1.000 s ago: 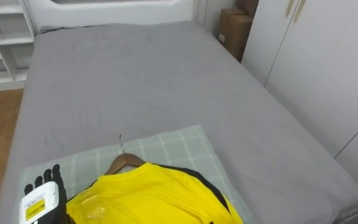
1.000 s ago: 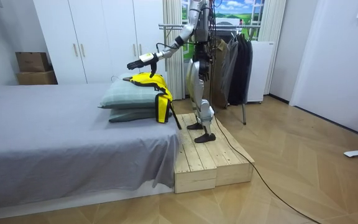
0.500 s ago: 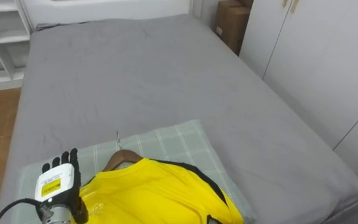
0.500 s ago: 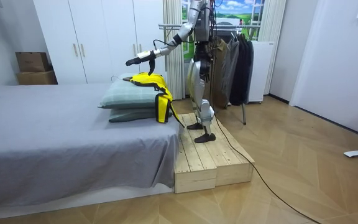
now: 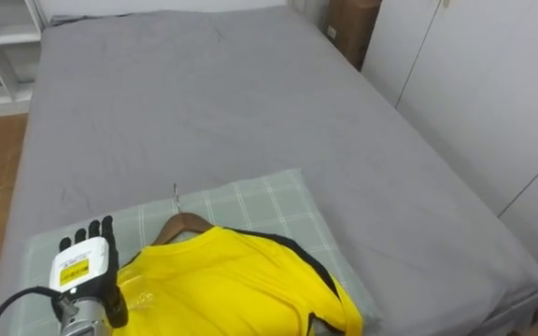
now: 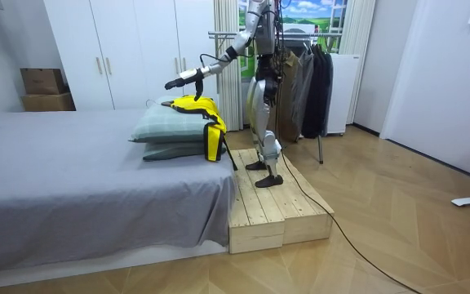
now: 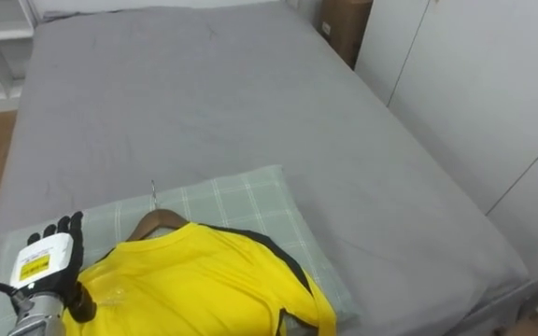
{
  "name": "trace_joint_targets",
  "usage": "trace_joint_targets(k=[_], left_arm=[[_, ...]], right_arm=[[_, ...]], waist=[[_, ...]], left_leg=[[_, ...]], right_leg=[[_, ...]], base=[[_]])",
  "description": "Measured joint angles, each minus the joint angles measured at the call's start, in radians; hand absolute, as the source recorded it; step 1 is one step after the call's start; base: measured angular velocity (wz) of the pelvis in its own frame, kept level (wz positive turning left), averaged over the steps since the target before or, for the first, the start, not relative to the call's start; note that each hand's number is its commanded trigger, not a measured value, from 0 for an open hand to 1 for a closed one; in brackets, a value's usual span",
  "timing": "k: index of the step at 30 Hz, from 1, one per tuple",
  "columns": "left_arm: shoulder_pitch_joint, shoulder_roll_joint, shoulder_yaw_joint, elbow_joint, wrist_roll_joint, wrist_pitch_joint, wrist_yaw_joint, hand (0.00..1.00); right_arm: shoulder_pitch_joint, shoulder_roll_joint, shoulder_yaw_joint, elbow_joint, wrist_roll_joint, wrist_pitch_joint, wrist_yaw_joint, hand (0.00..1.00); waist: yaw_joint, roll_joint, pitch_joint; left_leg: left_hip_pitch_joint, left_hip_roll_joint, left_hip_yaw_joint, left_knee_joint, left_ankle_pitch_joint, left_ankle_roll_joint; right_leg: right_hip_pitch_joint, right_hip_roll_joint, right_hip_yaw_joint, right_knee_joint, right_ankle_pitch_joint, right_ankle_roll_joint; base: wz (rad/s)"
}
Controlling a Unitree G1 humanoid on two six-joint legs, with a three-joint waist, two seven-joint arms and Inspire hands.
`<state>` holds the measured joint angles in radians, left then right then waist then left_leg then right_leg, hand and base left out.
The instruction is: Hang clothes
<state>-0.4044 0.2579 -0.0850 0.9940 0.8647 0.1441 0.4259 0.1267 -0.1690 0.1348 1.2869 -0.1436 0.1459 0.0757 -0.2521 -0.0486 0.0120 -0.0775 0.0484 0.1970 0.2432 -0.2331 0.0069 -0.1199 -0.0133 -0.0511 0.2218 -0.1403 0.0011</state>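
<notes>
Shirt (image 5: 236, 289), yellow, lies on its wooden hanger (image 5: 183, 225) on the checked pillow (image 5: 255, 203) at the near end of the grey bed (image 5: 204, 103). Your robot's left hand (image 5: 90, 259) hovers just beside it, fingers straight, holding nothing, as the robot stands on the wooden platform (image 6: 277, 211).

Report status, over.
Left hand open over pillow, beside yellow shirt. Shirt on hanger, lying on pillow. Nothing blocking.
</notes>
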Motion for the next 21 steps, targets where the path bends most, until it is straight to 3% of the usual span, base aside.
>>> trace_joint_targets(k=[9,13,21], left_arm=[[-0.042,0.011,0.0,0.04,0.001,-0.02,0.025,0.0],[-0.067,0.03,0.0,0.055,0.001,-0.022,0.033,0.0],[-0.132,0.047,-0.058,0.131,0.0,-0.023,0.038,0.0]], right_arm=[[-0.029,-0.002,0.0,0.007,0.001,-0.017,-0.012,0.0],[-0.031,-0.002,0.002,0.008,0.017,-0.022,-0.013,0.0],[-0.064,-0.001,0.082,0.026,0.039,-0.026,-0.021,0.0]], waist=[[-0.02,-0.019,0.0063],[-0.018,-0.024,0.0064],[-0.019,-0.052,0.0145]], left_leg=[[-0.044,0.005,0.006,0.028,0.0,0.0],[-0.061,0.01,0.008,0.026,0.0,0.0],[-0.13,0.015,0.014,0.066,0.001,-0.001]], right_leg=[[-0.042,0.003,0.008,0.017,0.002,-0.002],[-0.063,0.008,0.012,0.02,0.005,-0.006],[-0.129,0.008,0.017,0.044,0.008,-0.01]], base=[[-0.02],[-0.02],[-0.02]])
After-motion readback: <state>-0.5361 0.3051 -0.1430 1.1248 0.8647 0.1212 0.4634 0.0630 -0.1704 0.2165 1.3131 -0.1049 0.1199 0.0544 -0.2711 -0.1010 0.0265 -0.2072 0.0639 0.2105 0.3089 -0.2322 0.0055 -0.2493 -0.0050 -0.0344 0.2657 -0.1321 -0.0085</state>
